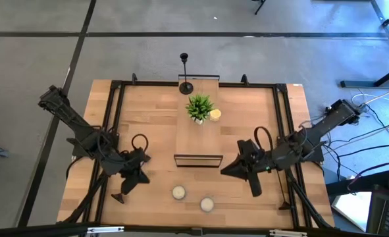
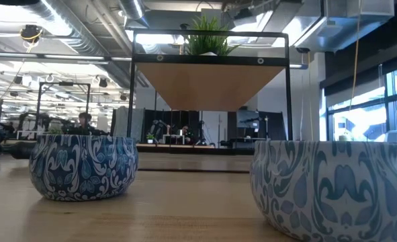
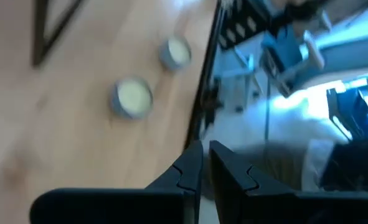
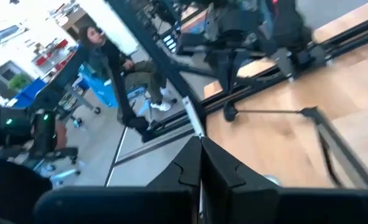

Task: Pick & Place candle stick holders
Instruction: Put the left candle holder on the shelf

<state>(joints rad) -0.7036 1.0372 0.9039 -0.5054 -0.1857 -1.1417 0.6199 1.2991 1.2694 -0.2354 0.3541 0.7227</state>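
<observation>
The only candle stick holder (image 1: 184, 74) that shows plainly stands upright at the far edge of the table (image 1: 148, 118), its round base just behind the little green plant (image 1: 199, 106). Whether that base rests on the raised wooden shelf (image 1: 197, 141) or on the table beside it cannot be told from above. Both arms sit in the near half, well apart from it. The left pincer (image 3: 203, 163) has its 2 fingers drawn almost together on nothing and points toward the 2 white candles (image 1: 178, 192) near the front edge. The right pincer (image 4: 201, 155) is closed and empty too, high over the table on the other side of the shelf. The step in hand looks like the reach, so nothing of the task seems done yet. To do it well, the chosen arm would likely spread its fingers before it gets close, since a closed pincer can only knock a thin rod over. It would best travel along the side of the shelf rather than over it, clear of the plant and the yellow candle (image 1: 215, 114). A level approach with the fingers on either side of the rod, fairly low on it, should keep the tall holder from swinging or tipping once lifted. The rod is slim and probably slick, so a centred, firm closing matters, followed by a straight lift before any sideways move.
</observation>
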